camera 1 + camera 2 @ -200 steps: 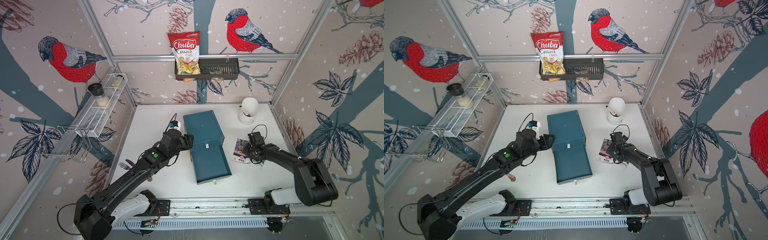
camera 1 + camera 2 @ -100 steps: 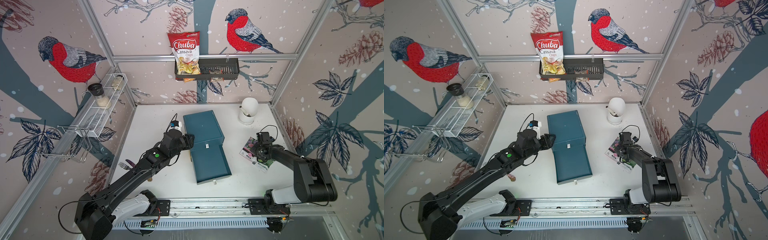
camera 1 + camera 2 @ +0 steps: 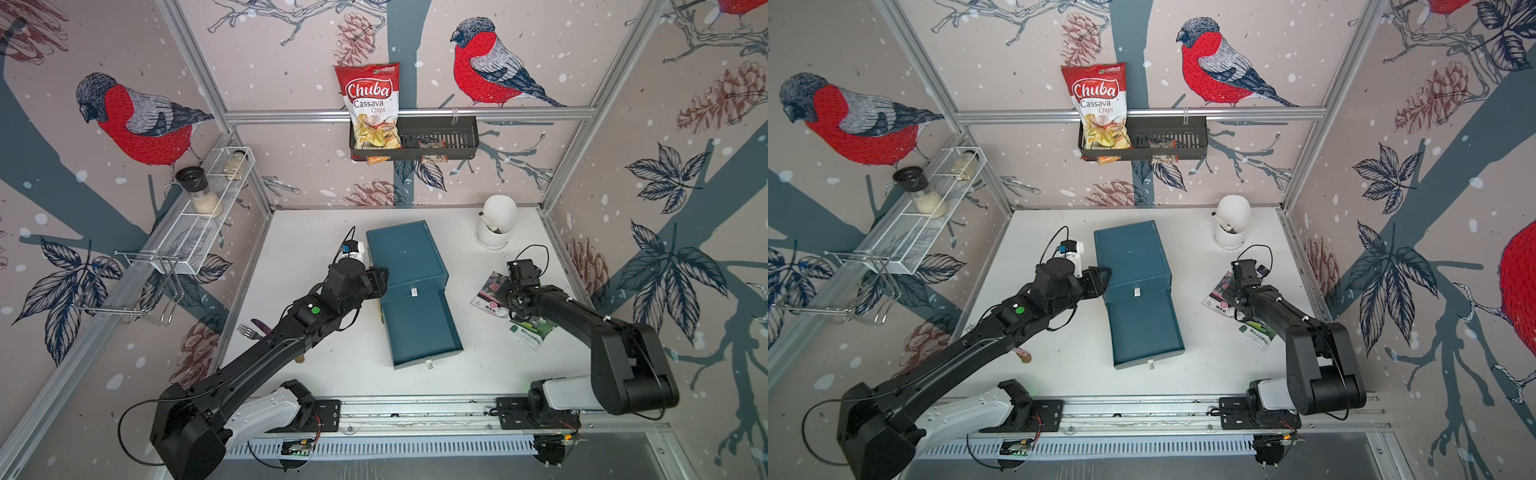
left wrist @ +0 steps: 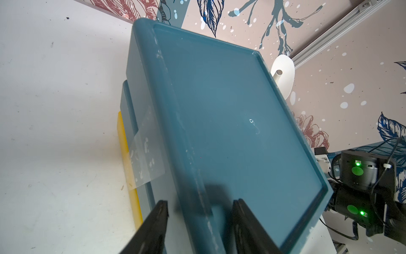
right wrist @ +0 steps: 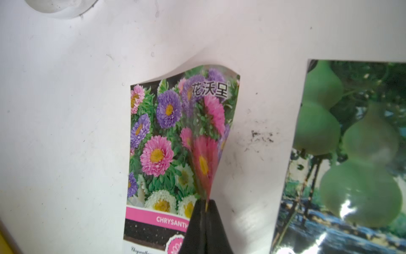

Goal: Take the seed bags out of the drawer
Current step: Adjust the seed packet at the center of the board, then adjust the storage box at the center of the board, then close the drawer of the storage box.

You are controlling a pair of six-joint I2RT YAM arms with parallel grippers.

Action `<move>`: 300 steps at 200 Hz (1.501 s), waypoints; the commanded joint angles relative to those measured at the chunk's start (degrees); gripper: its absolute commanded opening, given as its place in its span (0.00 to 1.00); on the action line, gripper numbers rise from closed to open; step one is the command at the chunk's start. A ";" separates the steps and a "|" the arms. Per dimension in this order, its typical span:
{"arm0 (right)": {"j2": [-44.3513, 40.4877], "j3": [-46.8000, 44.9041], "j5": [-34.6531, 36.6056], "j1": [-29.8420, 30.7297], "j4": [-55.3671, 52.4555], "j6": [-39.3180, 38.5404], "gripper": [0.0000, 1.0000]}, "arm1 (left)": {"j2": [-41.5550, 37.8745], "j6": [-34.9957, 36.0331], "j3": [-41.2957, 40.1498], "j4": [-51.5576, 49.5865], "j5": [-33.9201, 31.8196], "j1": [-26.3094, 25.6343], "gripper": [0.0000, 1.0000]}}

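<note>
Drawer (image 3: pixel 419 328) looks empty. Green bag (image 3: pixel 534 330) lies on the table (image 3: pixel 316 232); flower bag (image 5: pixel 158 143) is pinched in the right gripper (image 5: pixel 205 206). Left gripper (image 4: pixel 201 202) is open astride the cabinet (image 4: pixel 230 110). No other bag is visible.

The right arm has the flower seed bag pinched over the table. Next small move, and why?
Probably open the right gripper and let go. It is shut on a raised fold of the flower seed bag, which mostly seems to lie on the table beside the green gourd bag, outside the drawer, whose open tray looks empty in both top views.
</note>
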 commanded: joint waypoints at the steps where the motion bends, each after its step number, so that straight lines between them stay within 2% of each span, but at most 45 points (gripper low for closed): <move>1: 1.72 0.57 1.12 -0.45 0.45 0.96 0.00 | -0.13 1.50 -0.25 -5.32 -1.91 -0.05 0.51; 16: 2.54 0.13 0.87 -1.24 0.95 0.95 0.00 | -0.28 1.71 -0.35 -5.36 -1.92 -0.06 0.51; 25: 2.73 0.07 1.15 -1.35 0.54 0.86 0.11 | -0.35 1.85 -0.51 -5.39 -1.79 -0.06 0.51; 37: 1.74 0.08 1.75 -0.82 -0.42 0.77 0.30 | -0.22 1.89 -0.61 -5.29 -1.58 -0.06 0.52; 55: -1.81 0.51 5.48 2.34 -3.94 1.10 0.54 | -0.04 2.13 -0.71 -4.99 -1.16 0.02 0.52; 66: -4.44 1.12 8.91 5.69 -7.12 1.70 0.67 | 0.24 2.37 -0.61 -4.92 -1.17 0.03 0.52; 75: -6.70 1.86 11.59 8.65 -10.10 2.53 0.72 | 0.39 2.54 -0.56 -5.04 -1.30 0.05 0.52; 105: -15.46 3.35 18.80 18.79 -20.63 7.65 0.73 | 0.41 3.01 -0.93 -4.82 -2.00 0.03 0.48; 123: -21.50 4.28 21.43 25.37 -26.78 12.00 0.68 | 0.66 3.64 -0.85 -4.71 -2.60 0.11 0.41; 143: -27.02 5.79 22.98 37.06 -29.53 15.29 0.58 | 0.86 4.57 -0.50 -4.99 -3.94 0.49 0.30; 154: -28.66 6.95 24.66 45.07 -31.29 17.51 0.54 | 0.92 5.08 -0.26 -5.29 -4.74 0.71 0.27; 170: -28.73 9.50 28.89 57.88 -35.47 23.19 0.50 | 1.33 5.63 0.46 -5.74 -5.62 1.06 0.24; 196: -24.44 12.47 34.20 79.54 -38.58 33.40 0.49 | 1.74 5.00 1.40 -6.32 -4.73 1.19 0.23; 219: -15.45 15.03 34.47 93.31 -32.04 34.70 0.53 | 0.87 3.15 0.61 -4.79 -1.52 1.17 0.34; 232: -10.12 16.99 33.87 96.44 -31.40 36.81 0.58 | 0.36 1.67 -0.27 -3.56 0.08 1.24 0.37; 251: -4.45 16.43 30.93 96.72 -29.93 38.75 0.59 | -0.11 -0.08 -1.20 -2.75 0.82 1.17 0.38; 279: -3.47 13.91 29.70 96.74 -29.48 42.93 0.69 | -0.15 -2.72 -2.27 -2.67 1.01 1.17 0.37; 300: -3.47 12.93 29.28 96.57 -28.16 43.19 0.75 | -0.60 -4.06 -3.35 -1.86 1.61 1.08 0.37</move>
